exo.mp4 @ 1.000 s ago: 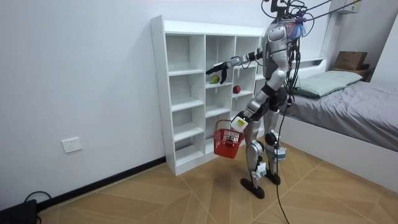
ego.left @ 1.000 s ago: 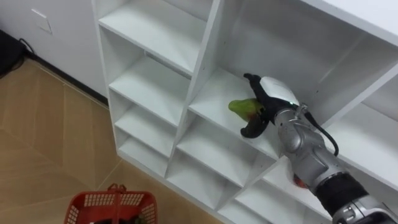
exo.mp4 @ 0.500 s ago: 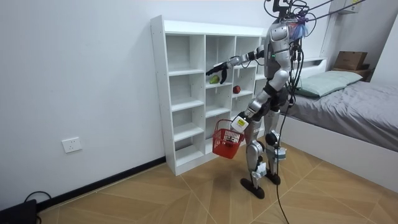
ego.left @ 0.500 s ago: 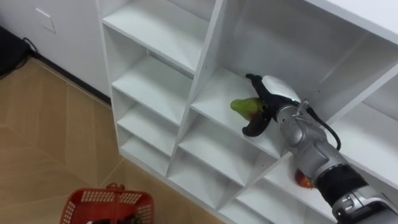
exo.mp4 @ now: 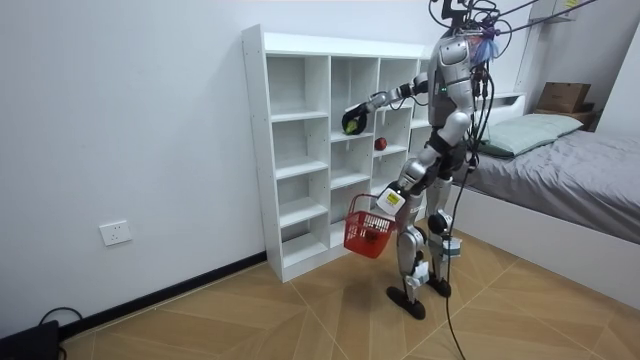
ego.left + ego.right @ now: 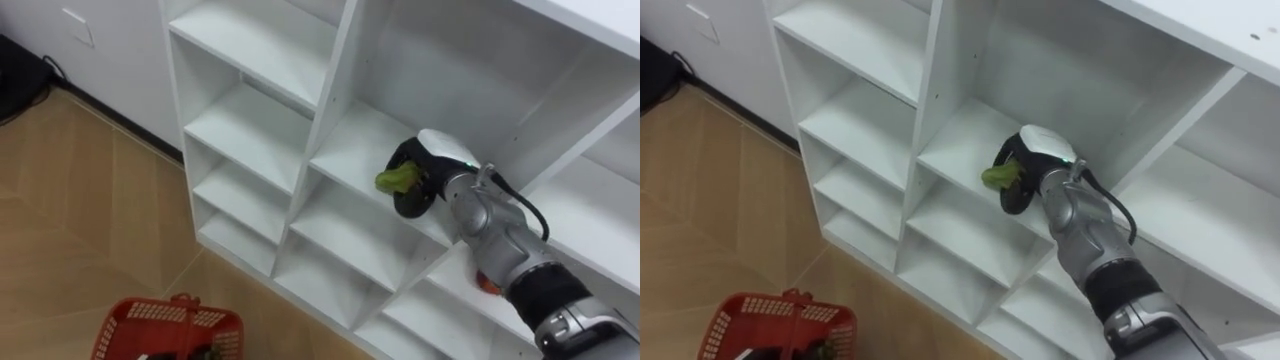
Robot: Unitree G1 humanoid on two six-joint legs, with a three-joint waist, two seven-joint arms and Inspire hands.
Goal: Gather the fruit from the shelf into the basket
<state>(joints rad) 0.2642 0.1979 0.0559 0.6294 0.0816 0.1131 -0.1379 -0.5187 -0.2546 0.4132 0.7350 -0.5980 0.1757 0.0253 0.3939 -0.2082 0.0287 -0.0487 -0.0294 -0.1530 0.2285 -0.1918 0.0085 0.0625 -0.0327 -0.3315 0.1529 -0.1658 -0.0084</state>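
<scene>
The right robot hand (image 6: 428, 168) is curled round a green fruit (image 6: 393, 181) just above a middle shelf (image 6: 345, 150) of the white closet (image 6: 331, 90). A red basket (image 6: 165, 322) sits at the bottom edge, over wood floor (image 6: 70, 220).

Right hand (image 6: 432, 160) closed round the green fruit (image 6: 396, 180), fingers and thumb now curled (splayed a moment ago)

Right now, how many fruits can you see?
2. A green fruit held in the curled fingers of the right hand at a closet shelf; a red fruit on a lower shelf beside it. The red basket may hide more.
</scene>
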